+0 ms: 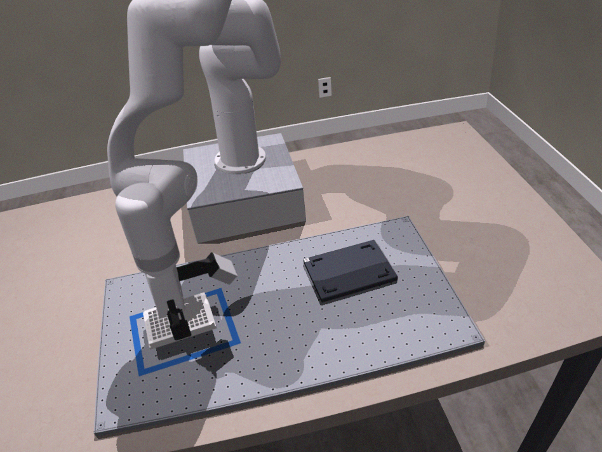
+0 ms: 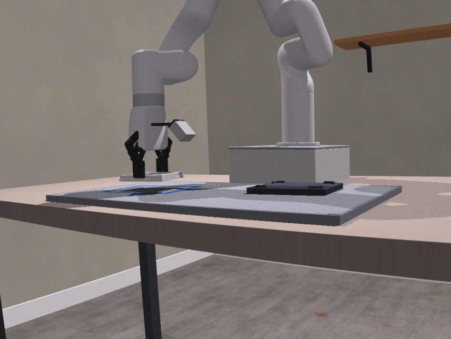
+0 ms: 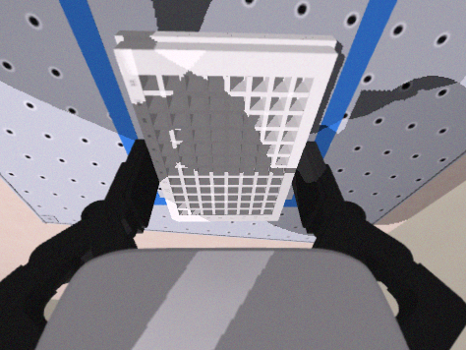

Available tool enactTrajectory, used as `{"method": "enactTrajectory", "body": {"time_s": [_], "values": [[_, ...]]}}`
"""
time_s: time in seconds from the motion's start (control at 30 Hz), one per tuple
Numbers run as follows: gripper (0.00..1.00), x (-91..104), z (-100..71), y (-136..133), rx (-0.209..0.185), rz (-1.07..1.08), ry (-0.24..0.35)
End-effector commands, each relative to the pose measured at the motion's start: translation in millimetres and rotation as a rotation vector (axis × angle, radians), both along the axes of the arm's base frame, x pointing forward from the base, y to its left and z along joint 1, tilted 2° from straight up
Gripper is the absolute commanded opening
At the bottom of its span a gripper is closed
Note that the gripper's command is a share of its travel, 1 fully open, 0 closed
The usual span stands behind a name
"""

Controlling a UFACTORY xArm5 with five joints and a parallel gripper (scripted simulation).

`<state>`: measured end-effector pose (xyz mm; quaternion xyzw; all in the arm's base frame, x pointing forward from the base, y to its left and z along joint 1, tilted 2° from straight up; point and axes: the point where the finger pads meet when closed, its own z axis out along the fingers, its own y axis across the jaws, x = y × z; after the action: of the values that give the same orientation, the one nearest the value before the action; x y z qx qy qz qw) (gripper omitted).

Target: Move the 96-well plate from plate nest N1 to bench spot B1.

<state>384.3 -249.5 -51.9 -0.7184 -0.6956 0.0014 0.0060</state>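
Note:
The white 96-well plate [image 1: 180,317] hangs level, right way up, a short way above the deck over the blue taped outline B1 [image 1: 185,331]. My gripper [image 1: 176,320] is shut on its two long sides near the middle. In the side view the plate [image 2: 151,176] is held just above the outline [image 2: 152,189], with a small gap to the deck. In the wrist view the plate [image 3: 228,125] sits between my black fingers, with the outline's blue tape [image 3: 95,69] running along both long sides. The black plate nest N1 [image 1: 350,270] stands empty on the right part of the deck.
The grey perforated deck [image 1: 287,320] lies on the beige table. The arm's grey base block [image 1: 243,187] stands behind the deck. A wooden wall shelf [image 2: 393,36] hangs high at the right in the side view.

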Motion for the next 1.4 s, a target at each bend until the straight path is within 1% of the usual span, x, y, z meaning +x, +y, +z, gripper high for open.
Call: {"method": "enactTrajectory", "body": {"time_s": [0.0,0.1,1.37], "values": [[0.00,1.1,-6.4,-0.5,-0.002,0.000,-0.002],[0.00,1.1,-9.9,-0.4,-0.002,0.000,-0.002],[0.00,1.0,-12.5,-0.2,-0.002,0.000,-0.002]]}}
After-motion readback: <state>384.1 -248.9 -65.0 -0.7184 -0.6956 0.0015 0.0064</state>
